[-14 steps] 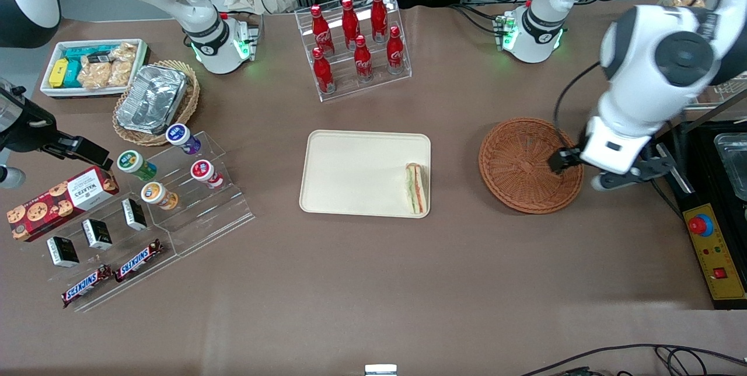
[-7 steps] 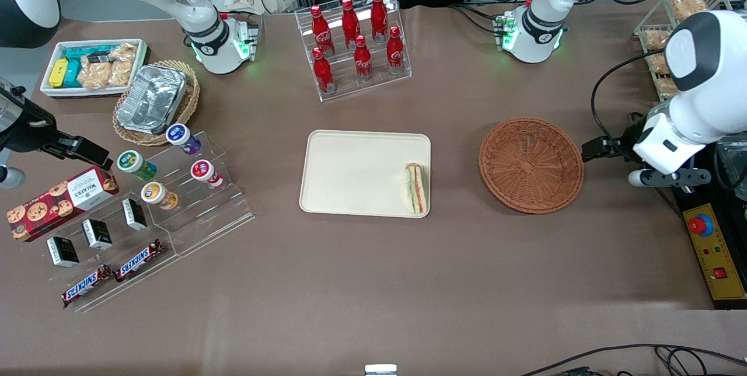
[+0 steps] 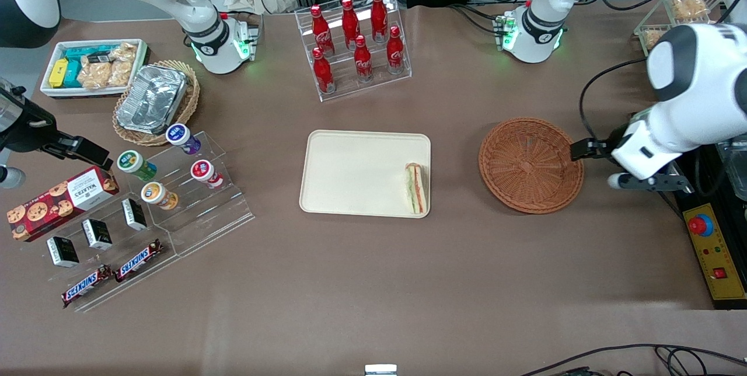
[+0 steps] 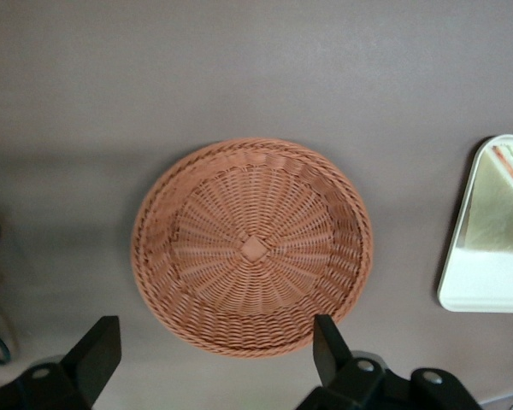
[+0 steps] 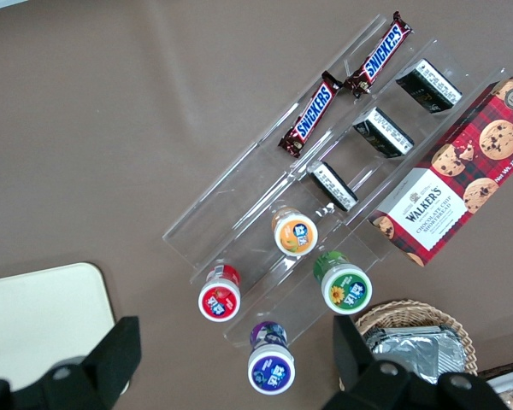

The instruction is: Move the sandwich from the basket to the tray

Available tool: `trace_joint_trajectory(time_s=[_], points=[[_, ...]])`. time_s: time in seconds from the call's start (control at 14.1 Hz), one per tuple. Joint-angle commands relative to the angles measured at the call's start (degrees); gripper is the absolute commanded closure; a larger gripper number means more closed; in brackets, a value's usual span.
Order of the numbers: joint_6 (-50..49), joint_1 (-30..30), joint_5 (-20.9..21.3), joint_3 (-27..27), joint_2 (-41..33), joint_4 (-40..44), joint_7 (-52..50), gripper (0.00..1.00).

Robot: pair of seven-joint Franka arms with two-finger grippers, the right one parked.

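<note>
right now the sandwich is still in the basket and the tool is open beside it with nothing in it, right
Not quite. The front view shows the sandwich lying on the tray, at its end nearest the basket, which holds nothing. The rest is right: the tool is open beside the basket with nothing in it.

The sandwich (image 3: 416, 189) lies on the tray (image 3: 350, 171), beside the basket (image 3: 530, 164); end effector (image 4: 215, 357) above basket.

Brown table (image 3: 467, 282) carrying a wicker basket (image 3: 530, 164) just beside the open gripper (image 3: 589, 163), with the cream tray (image 3: 356, 171) farther off.
</note>
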Motion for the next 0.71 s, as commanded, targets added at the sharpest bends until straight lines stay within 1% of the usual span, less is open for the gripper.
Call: trace_joint_trajectory(time_s=[0.0,0.07,0.14,0.21,0.28,0.35,0.43,0.5,0.64], points=[[-0.8,-3.7,1.6,0.1,0.0,0.9,-14.0,0.00],[-0.8,-2.9,1.2,-0.1,-0.6,1.0,-15.2,0.00],[-0.9,-0.9,1.0,-0.8,-1.2,1.4,-14.7,0.00],[-2.0,3.2,1.0,-4.6,-2.2,1.9,-12.5,0.00],[-4.2,9.5,1.5,-10.5,-2.9,3.0,-8.3,0.00],[-6.3,14.8,1.6,-14.9,-3.4,4.2,-3.2,0.00],[-7.8,17.3,1.6,-16.2,-3.8,5.5,2.4,0.00],[-9.1,17.6,1.8,-16.1,-4.2,6.4,6.8,0.00],[-9.6,17.6,1.5,-16.0,-5.0,7.7,8.1,0.00]])
